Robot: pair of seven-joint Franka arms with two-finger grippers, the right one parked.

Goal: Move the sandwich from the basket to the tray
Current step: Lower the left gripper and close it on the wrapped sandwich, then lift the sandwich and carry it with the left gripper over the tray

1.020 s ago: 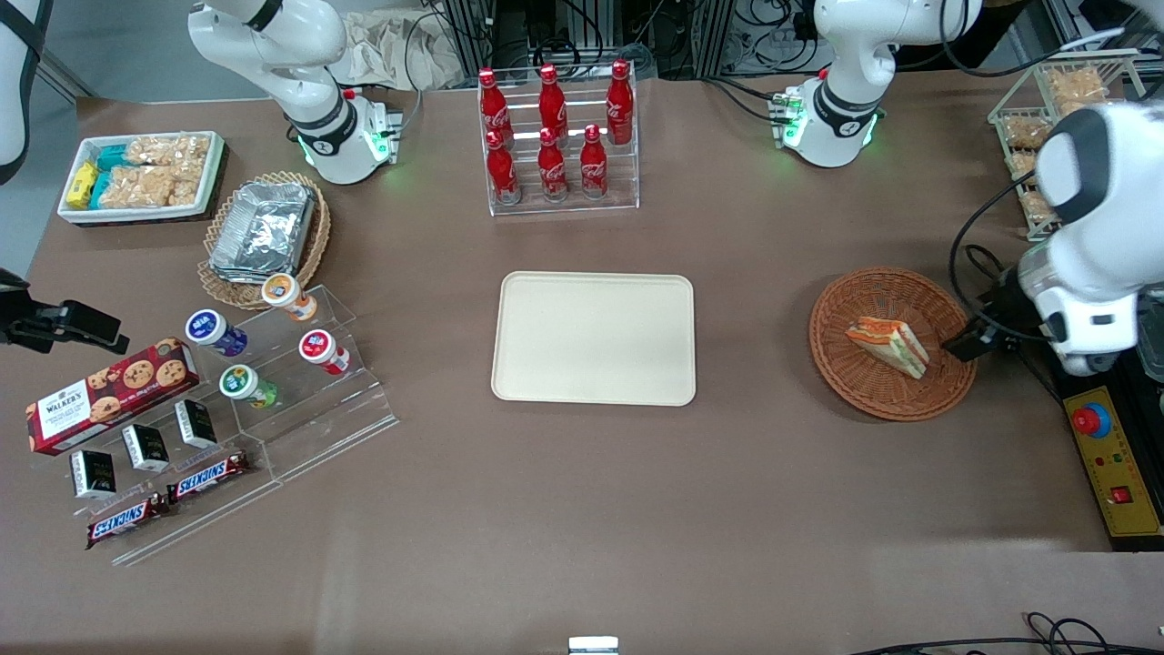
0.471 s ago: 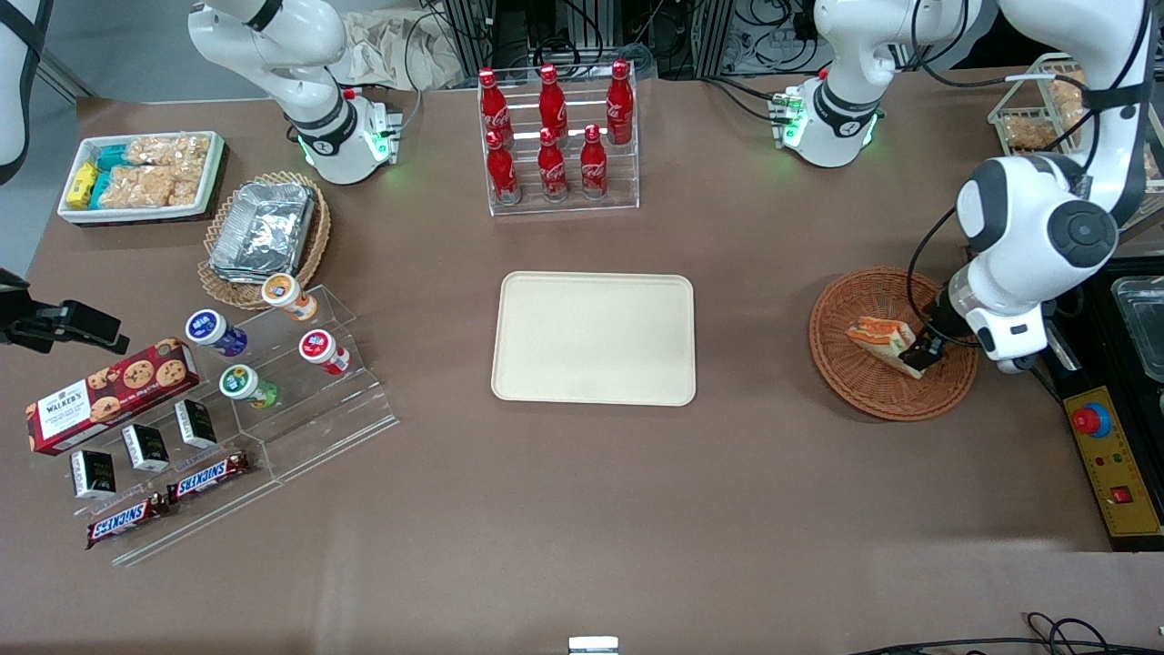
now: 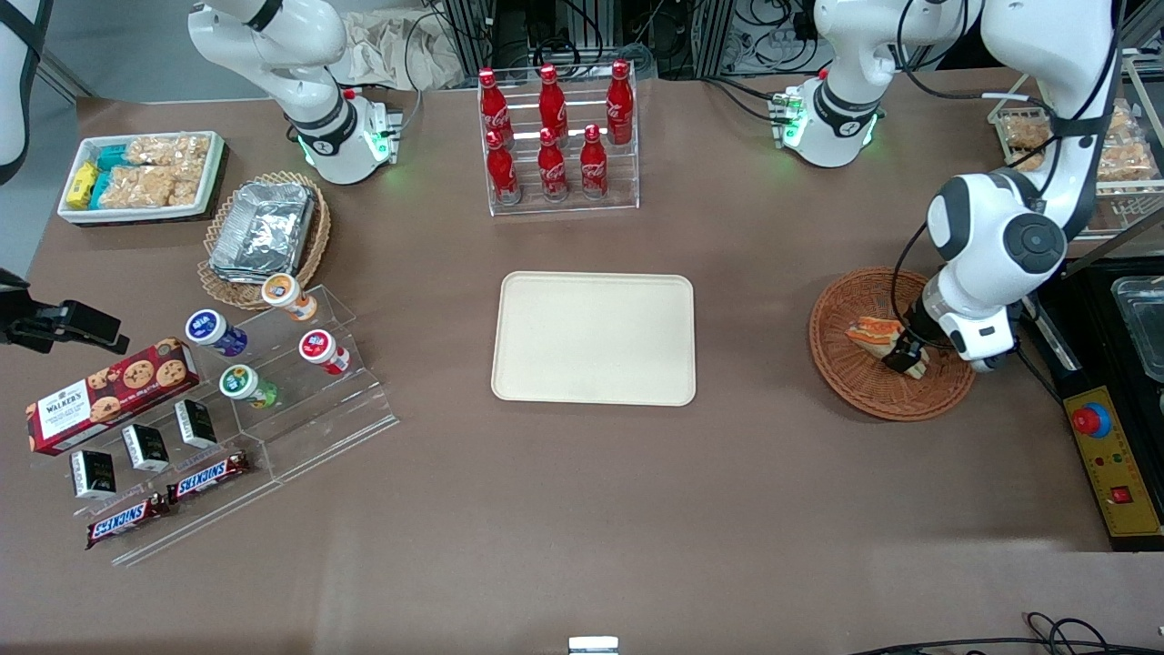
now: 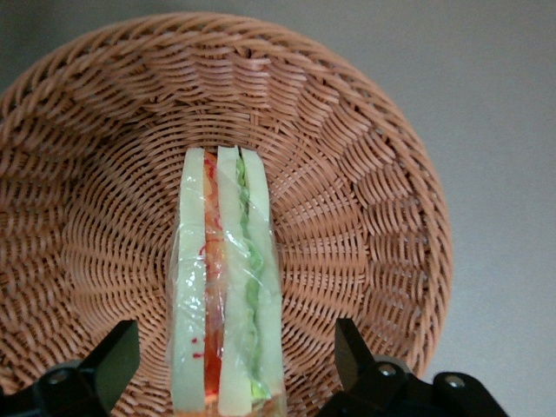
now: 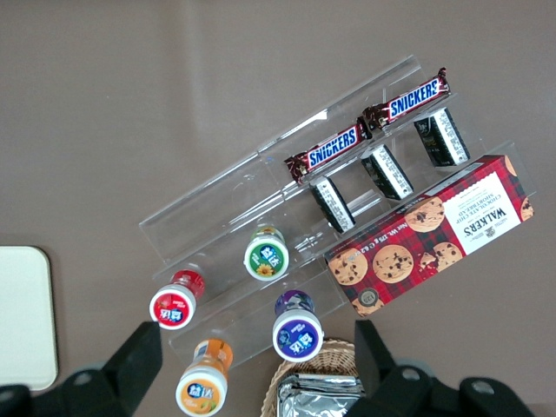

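Note:
The sandwich (image 3: 875,335), a wrapped white-bread wedge with orange-red and green filling, lies in the round reddish-brown wicker basket (image 3: 850,377) toward the working arm's end of the table. In the left wrist view the sandwich (image 4: 226,287) stands on edge in the basket (image 4: 365,217). My left gripper (image 3: 903,357) is above the basket, open, one black finger (image 4: 113,360) on each side of the sandwich with a gap to each. The cream-beige tray (image 3: 593,337) lies in the middle of the table, apart from the basket.
A clear rack of red cola bottles (image 3: 556,136) stands farther from the camera than the tray. A yellow control box with a red button (image 3: 1114,459) lies beside the basket at the table's edge. A wire rack of bagged snacks (image 3: 1109,150) stands farther back.
My left arm has swung in from the table's edge and come down over the basket. The gripper now hangs above the sandwich, which has not moved.

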